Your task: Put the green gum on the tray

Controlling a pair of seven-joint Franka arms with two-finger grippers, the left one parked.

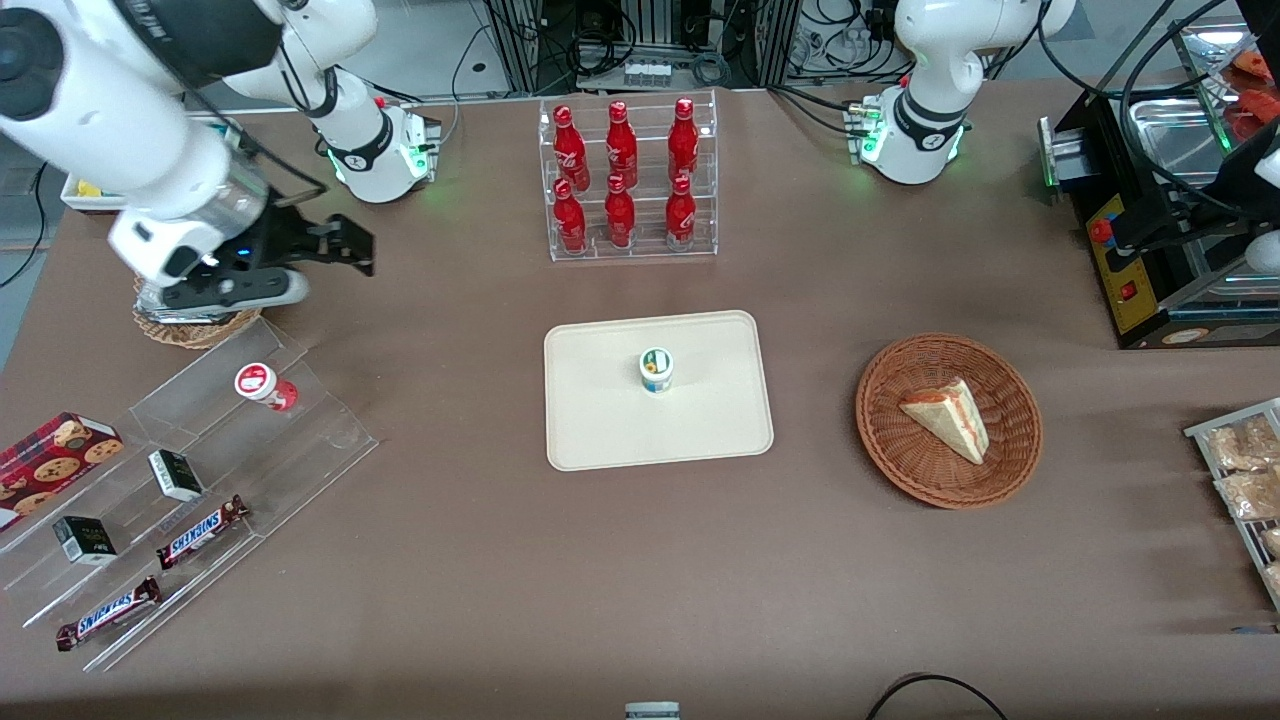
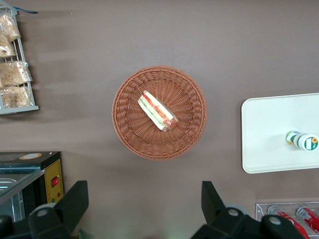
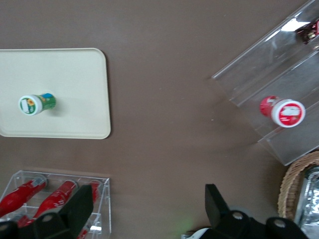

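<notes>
The green gum [image 1: 656,369] stands upright near the middle of the cream tray [image 1: 600,420], free of any grip. Both show in the right wrist view too, the gum [image 3: 35,103] on the tray [image 3: 75,74], and in the left wrist view the gum [image 2: 303,141] stands on the tray [image 2: 269,129]. My gripper [image 1: 352,247] hangs high above the table toward the working arm's end, well away from the tray. It is open [image 3: 149,199] with nothing between its fingers [image 3: 82,201].
A red-lidded bottle [image 1: 262,384] stands on a clear stepped shelf [image 1: 180,480] holding snack bars and small boxes. A small wicker basket [image 1: 190,325] lies under the arm. A rack of red cola bottles [image 1: 628,180] stands farther from the camera than the tray. A round basket [image 1: 948,420] holds a sandwich.
</notes>
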